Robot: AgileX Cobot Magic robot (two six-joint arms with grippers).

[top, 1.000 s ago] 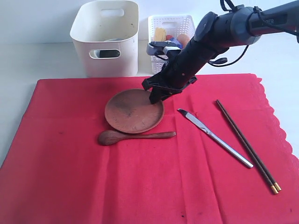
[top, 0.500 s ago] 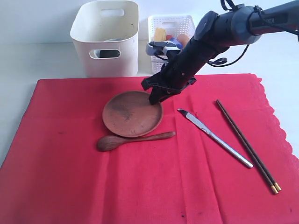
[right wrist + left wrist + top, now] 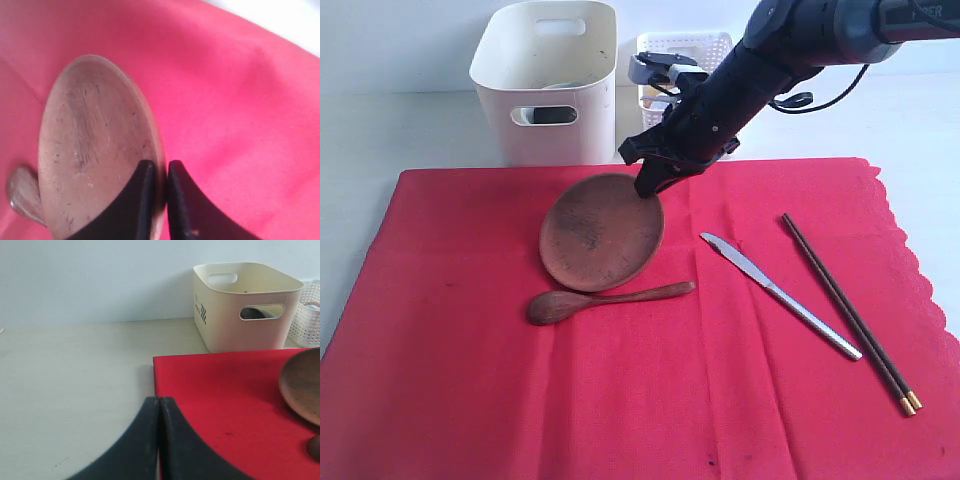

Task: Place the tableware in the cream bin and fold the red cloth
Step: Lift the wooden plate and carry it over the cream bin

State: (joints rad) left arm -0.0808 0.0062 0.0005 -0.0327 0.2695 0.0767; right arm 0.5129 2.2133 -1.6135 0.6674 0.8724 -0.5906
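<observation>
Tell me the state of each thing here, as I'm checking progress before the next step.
Cloth, spread out, unfolded.
Plate, tilted, far rim lifted, near rim on cloth.
Right gripper, jaws shut on plate rim.
Left gripper, jaws shut, empty.
Spoon, flat on cloth.
Knife, flat on cloth.
Chopsticks, side by side on cloth.
Bin, upright, open.
Basket, upright, partly behind the arm.

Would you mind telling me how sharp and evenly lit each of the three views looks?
Exterior view: even, soft light, faint shadows, the wooden plate and red cloth sharp. Left wrist view: the cream bin crisp, the left tool a dark, soft-edged shape. Right wrist view: cloth washed towards pink, the right tool on the plate rim blurred, a corner blown out white.
</observation>
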